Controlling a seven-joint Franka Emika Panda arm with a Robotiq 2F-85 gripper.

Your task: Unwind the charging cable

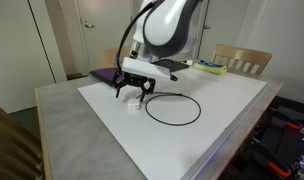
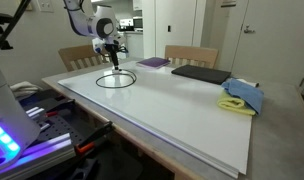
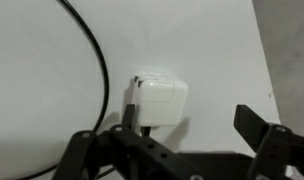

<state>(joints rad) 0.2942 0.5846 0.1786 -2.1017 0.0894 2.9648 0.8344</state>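
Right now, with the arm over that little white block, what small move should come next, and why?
Probably lower slightly and close the fingers on the white plug block: they hang open over it, and the black cord lies looped.

No text, label, brand, number or sign can be read in any of the views. In the wrist view the white plug block (image 3: 160, 100) of the charging cable (image 3: 96, 62) is seen blurred, and no marking can be made out on it.
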